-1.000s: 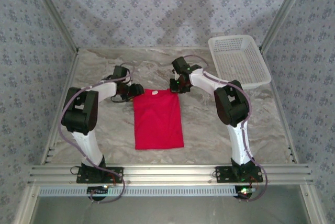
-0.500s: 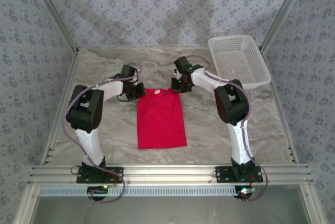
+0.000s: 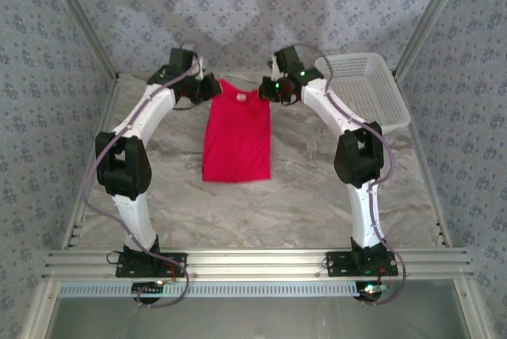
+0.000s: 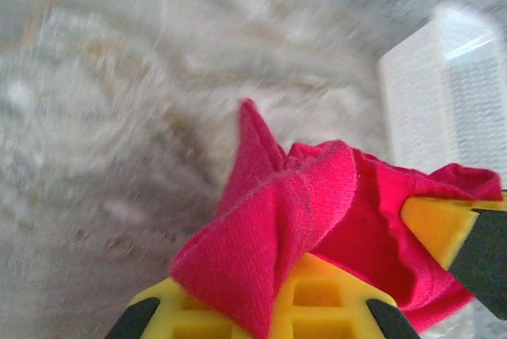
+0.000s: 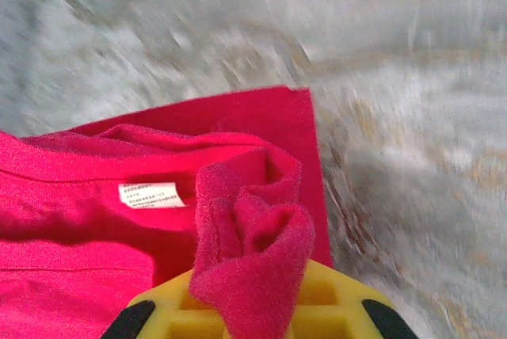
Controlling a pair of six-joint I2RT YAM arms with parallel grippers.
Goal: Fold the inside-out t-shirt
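Note:
The inside-out t-shirt (image 3: 236, 137) is a plain red garment, held up by its two top corners and hanging toward the table. My left gripper (image 3: 211, 85) is shut on its top left corner; red cloth (image 4: 269, 236) bunches over the yellow fingers (image 4: 317, 299). At the top right corner my right gripper (image 3: 269, 88) is shut on a rolled wad of red fabric (image 5: 249, 260). A white label (image 5: 150, 194) shows inside the collar in the right wrist view.
A white lattice basket (image 3: 363, 89) stands at the back right, close to the right arm's elbow; it also appears blurred in the left wrist view (image 4: 451, 93). The marbled table (image 3: 317, 196) lies below. Patterned walls close in at the back and sides.
The left gripper closed on the shirt's top left corner. Both arms then rose and moved toward the back wall, lifting the shirt's top edge and dragging the garment farther back.

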